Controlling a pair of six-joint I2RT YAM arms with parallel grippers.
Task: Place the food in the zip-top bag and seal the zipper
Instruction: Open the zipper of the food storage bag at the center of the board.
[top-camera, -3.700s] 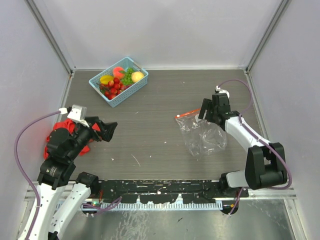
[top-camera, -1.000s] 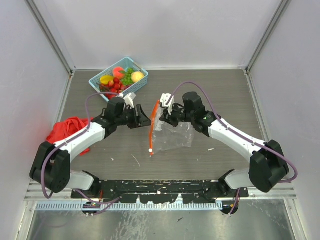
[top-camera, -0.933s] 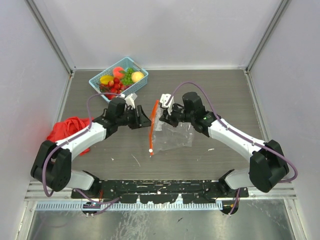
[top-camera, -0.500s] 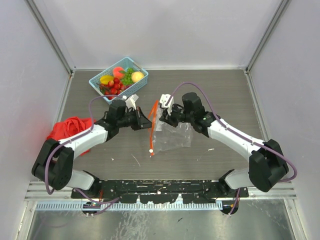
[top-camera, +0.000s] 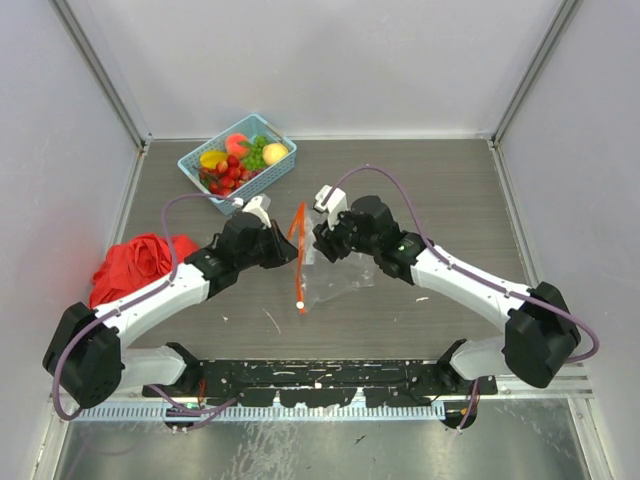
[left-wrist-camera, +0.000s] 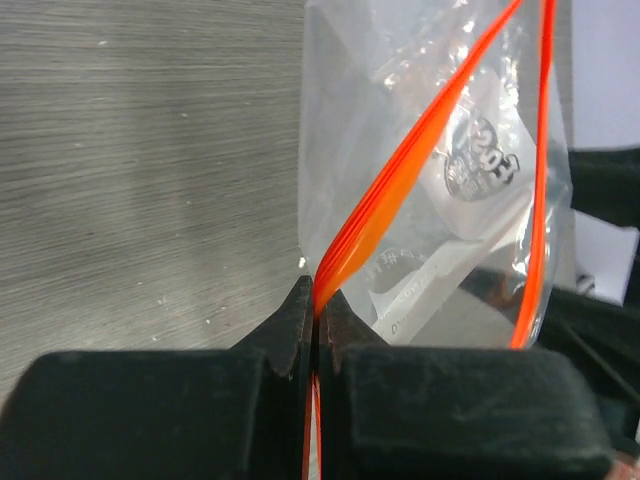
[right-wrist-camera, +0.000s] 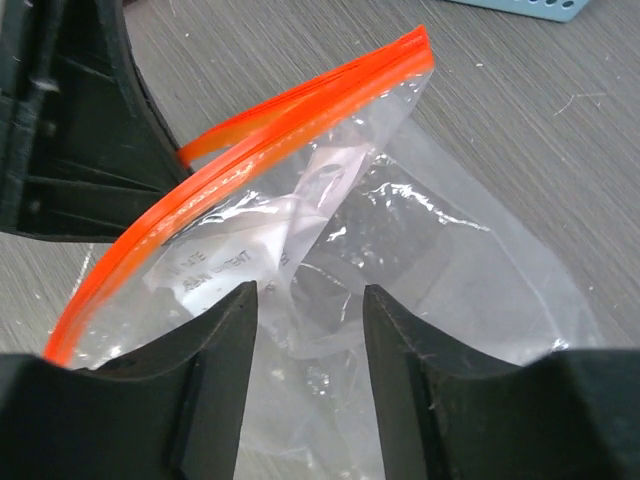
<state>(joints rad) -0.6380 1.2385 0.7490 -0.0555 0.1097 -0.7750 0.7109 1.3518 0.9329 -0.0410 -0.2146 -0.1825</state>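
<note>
The clear zip-top bag (top-camera: 340, 282) lies at mid-table with its mouth edge raised. My left gripper (top-camera: 291, 250) is shut on the red-orange zipper (top-camera: 297, 232); in the left wrist view the zipper (left-wrist-camera: 400, 175) runs straight into the closed jaws of that gripper (left-wrist-camera: 318, 312), with the bag (left-wrist-camera: 440, 250) hanging beyond. My right gripper (top-camera: 323, 240) is open. In its wrist view the right gripper (right-wrist-camera: 308, 295) has the bag (right-wrist-camera: 460, 270) under its spread fingers, touching neither, and the zipper (right-wrist-camera: 290, 125) arches above. The food (top-camera: 240, 162) sits in the basket.
The light-blue mesh basket (top-camera: 262, 188) stands at the back left. A red cloth (top-camera: 140, 262) is bunched at the left edge beside the left arm. Grey walls close in the table on three sides.
My left gripper has shut on the zipper strip. My right gripper has closed, partly reopened and let go of the bag.
</note>
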